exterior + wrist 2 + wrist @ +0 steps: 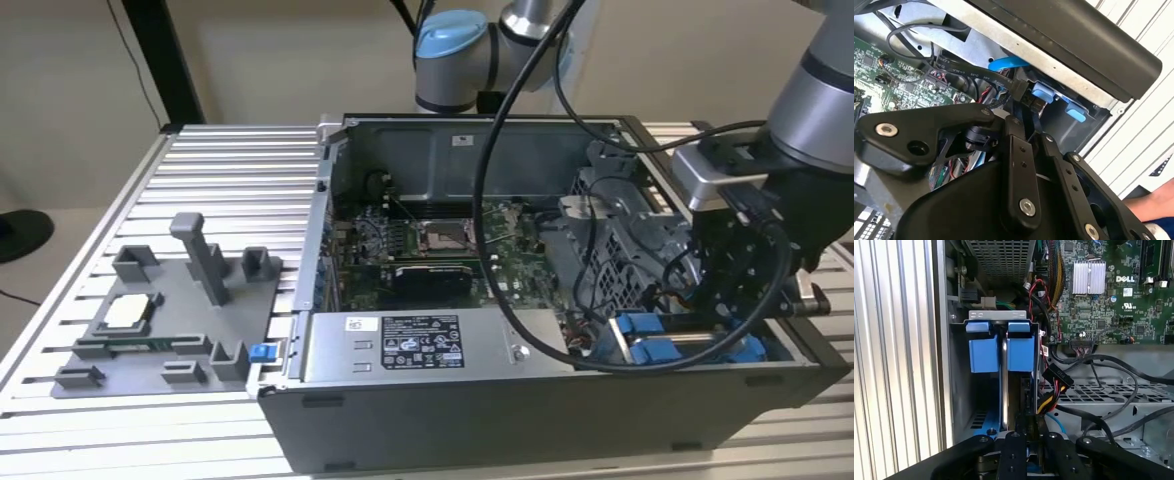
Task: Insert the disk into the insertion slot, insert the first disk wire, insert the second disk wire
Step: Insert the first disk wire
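The disk (1003, 385) stands edge-on in the insertion slot (960, 390), at the front corner of the open computer case on the exterior view's right. The two bright blue tabs (985, 354) of its frame face up. My gripper (727, 300) hangs right over this bay. In both wrist views its fingers (1015, 135) sit close together, shut on the black connector (1026, 97) of a flat black disk wire (961, 71) beside the disk. A second black connector with yellow and red wires (1056, 377) lies loose next to it.
Around the bay are the green motherboard (1114, 295), the perforated grey cage (999, 257) and loose black cables (1114, 365). The labelled grey box (420, 342) fills the case front. A grey fixture (160, 310) sits on the slatted table at the exterior view's left. A person's arm (1154, 205) is nearby.
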`<state>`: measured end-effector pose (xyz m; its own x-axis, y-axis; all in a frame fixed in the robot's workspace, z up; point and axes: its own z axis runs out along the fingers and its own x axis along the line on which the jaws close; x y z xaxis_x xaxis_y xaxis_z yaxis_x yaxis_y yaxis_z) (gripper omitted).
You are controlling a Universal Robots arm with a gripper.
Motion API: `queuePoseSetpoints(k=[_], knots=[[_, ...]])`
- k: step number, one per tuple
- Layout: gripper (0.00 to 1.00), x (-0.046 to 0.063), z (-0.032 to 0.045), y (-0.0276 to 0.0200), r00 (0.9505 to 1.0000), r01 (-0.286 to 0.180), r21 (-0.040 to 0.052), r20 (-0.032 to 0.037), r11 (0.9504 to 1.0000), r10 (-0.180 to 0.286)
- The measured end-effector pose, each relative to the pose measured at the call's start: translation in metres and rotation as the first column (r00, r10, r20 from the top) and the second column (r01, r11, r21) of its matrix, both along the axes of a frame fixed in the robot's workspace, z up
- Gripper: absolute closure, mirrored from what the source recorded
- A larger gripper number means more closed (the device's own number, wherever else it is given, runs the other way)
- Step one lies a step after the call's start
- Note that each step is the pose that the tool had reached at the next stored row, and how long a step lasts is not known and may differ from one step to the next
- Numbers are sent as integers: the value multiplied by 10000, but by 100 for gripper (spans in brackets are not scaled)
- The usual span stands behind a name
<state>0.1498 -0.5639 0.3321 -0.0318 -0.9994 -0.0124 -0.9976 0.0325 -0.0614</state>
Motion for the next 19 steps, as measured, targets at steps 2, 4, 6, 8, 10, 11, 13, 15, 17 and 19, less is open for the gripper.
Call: queuePoseSetpoints(k=[2,4,6,8,10,11,13,15,17,19], knots=[[0,0,4,0,10000,0,-9,0,10000,0],[0,0,7,0,10000,-1,-16,0,10000,1],[0,0,10,0,10000,0,-15,0,10000,0],[0,0,18,0,10000,0,-14,0,10000,0],[0,0,29,0,10000,0,-13,0,10000,0],[0,0,36,0,10000,0,-14,0,10000,0],[0,0,51,0,10000,0,-13,0,10000,0],[0,0,64,0,10000,0,-13,0,10000,0],[0,0,79,0,10000,0,-14,0,10000,0],[0,0,98,0,10000,0,-14,0,10000,0]])
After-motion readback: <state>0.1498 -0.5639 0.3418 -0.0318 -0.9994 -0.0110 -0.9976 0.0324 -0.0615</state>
